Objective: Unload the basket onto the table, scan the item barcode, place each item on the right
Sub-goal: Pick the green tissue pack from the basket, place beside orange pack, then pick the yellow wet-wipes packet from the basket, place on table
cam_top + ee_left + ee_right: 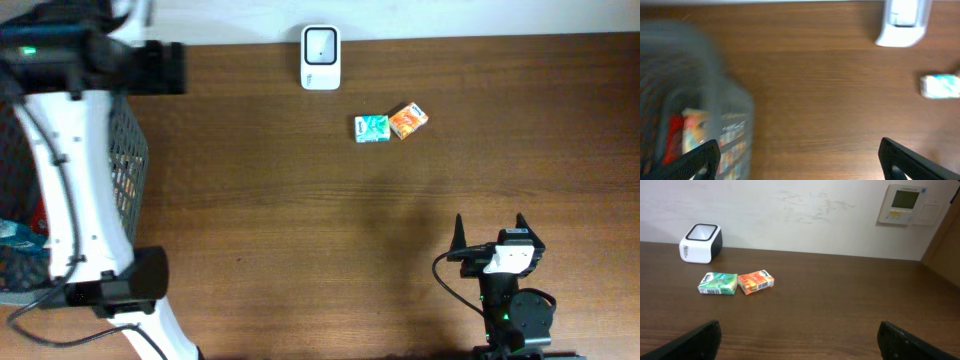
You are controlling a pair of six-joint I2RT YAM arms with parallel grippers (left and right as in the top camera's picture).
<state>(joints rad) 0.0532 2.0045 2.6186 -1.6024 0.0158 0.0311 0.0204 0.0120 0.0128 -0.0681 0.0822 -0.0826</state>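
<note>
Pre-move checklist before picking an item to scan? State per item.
1. right tool open and empty: ok.
2. left tool open, nothing between its fingers: ok.
3. green box and orange box lying flat, nothing over them: ok.
4. enough gap between the two boxes for a single pick: cannot tell.
5. scanner standing, window uncovered: ok.
6. barcode side of either box located: cannot tell.
</note>
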